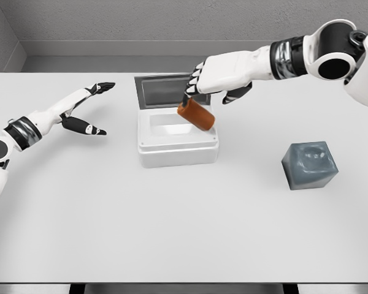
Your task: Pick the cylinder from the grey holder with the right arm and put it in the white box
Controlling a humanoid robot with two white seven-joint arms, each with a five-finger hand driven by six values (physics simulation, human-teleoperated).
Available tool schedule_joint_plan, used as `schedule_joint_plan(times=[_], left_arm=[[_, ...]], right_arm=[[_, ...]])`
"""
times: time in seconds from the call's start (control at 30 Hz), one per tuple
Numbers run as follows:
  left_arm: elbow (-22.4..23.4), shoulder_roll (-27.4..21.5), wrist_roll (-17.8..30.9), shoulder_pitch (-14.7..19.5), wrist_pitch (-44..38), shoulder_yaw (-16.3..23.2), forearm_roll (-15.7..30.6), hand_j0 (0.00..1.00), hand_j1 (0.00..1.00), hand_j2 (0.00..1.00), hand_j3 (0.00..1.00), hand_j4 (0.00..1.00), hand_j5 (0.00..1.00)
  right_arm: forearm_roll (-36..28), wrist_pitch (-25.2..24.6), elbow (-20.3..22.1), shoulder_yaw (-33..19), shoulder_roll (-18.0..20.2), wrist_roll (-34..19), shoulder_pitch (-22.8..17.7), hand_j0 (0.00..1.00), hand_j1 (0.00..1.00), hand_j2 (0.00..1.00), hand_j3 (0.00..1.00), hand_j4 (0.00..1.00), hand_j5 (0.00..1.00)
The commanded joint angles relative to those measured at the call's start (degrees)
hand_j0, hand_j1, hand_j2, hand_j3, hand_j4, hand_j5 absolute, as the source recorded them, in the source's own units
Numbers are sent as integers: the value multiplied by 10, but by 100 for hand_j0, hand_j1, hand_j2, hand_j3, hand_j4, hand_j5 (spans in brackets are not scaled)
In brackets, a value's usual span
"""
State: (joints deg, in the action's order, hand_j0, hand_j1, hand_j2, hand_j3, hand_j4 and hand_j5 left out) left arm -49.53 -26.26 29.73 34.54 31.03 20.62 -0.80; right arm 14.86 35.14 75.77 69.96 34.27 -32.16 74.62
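Note:
An orange-brown cylinder (196, 115) hangs tilted over the right side of the white box (178, 150), its lower end near the box's right rim. My right hand (203, 82) holds the cylinder's upper end from above with curled fingers. The box stands open at the table's middle, its grey lid (162, 90) raised behind it. The grey holder (310, 165) sits at the right of the table, with nothing in its top hollow. My left hand (86, 110) hovers left of the box, fingers spread and holding nothing.
The white table (172, 233) stretches wide in front of the box and holder. A grey wall runs along its far edge.

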Motion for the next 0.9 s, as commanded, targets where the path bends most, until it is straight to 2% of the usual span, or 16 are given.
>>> schedule_joint_plan(times=[0.0, 0.1, 0.13, 0.17, 0.23, 0.27, 0.3, 0.33, 0.5, 0.53, 0.57, 0.63, 0.7, 0.73, 0.77, 0.87], left_arm=[[0, -1, 0, 0, -1, -1, 4, 100, 100, 100, 100, 100, 100], [0, -5, 0, 0, -1, 0, 5, 100, 100, 100, 100, 100, 100], [0, -6, -1, -1, -1, 0, 5, 100, 100, 100, 100, 100, 100], [0, -6, 0, -1, 0, 0, 5, 100, 100, 100, 100, 100, 100], [0, -2, 0, -1, -1, 0, 4, 100, 100, 100, 100, 100, 100], [0, -2, 0, -1, 0, 0, 4, 100, 100, 100, 100, 100, 100], [0, -5, -2, -1, 0, 0, 5, 100, 100, 100, 100, 100, 100], [-1, -5, -2, -1, 0, 0, 6, 100, 100, 100, 100, 100, 100], [1, -5, -2, 6, 1, -3, 6, 100, 100, 100, 100, 100, 100], [6, -6, -2, 17, 1, -4, 5, 100, 100, 100, 100, 100, 100], [29, -1, -2, 18, 3, -5, 7, 100, 100, 100, 100, 100, 100], [77, 9, -2, 53, 4, 0, 5, 100, 100, 100, 100, 100, 100], [104, 19, 0, 71, 5, 1, 4, 100, 100, 100, 100, 100, 100], [117, 22, 9, 77, 7, 2, 4, 100, 100, 100, 100, 100, 100], [130, 27, 53, 87, 7, 2, 5, 100, 100, 100, 100, 100, 100], [180, 51, 53, 115, 8, 1, 4, 100, 100, 100, 100, 100, 100]], right_arm=[[-1, -1, 3, -1, 0, 0, 0, 96, 96, 96, 96, 96, 96], [-2, -1, 18, -27, 11, 3, 3, 100, 100, 100, 100, 100, 100], [-4, -1, 27, -31, 30, 5, 3, 100, 100, 100, 100, 100, 100], [-4, -1, 49, -35, 51, 7, 4, 100, 100, 100, 100, 100, 100], [-5, -1, 79, -51, 66, 9, -3, 100, 100, 100, 100, 100, 100], [-11, -1, 103, -52, 95, 11, -3, 100, 100, 100, 100, 100, 100], [-22, -1, 139, -51, 141, 38, -2, 100, 100, 100, 100, 100, 100], [-33, -1, 157, -51, 178, 46, -2, 100, 100, 100, 100, 100, 100], [-71, -1, 160, -47, 264, 48, -11, 100, 100, 100, 100, 100, 100], [-74, -1, 160, -43, 273, 48, -17, 100, 100, 100, 100, 100, 100], [-74, -1, 160, -42, 277, 48, -29, 100, 100, 100, 100, 100, 100], [-74, -1, 160, -42, 282, 48, -34, 100, 100, 100, 100, 100, 100], [-74, -1, 160, -41, 282, 48, -39, 100, 100, 100, 100, 100, 100], [-74, -1, 161, -41, 282, 48, -39, 100, 100, 100, 100, 100, 100], [-74, -1, 161, -41, 281, 48, -39, 100, 100, 100, 100, 100, 100], [-74, -1, 159, -43, 283, 48, -40, 100, 100, 100, 100, 100, 100]])
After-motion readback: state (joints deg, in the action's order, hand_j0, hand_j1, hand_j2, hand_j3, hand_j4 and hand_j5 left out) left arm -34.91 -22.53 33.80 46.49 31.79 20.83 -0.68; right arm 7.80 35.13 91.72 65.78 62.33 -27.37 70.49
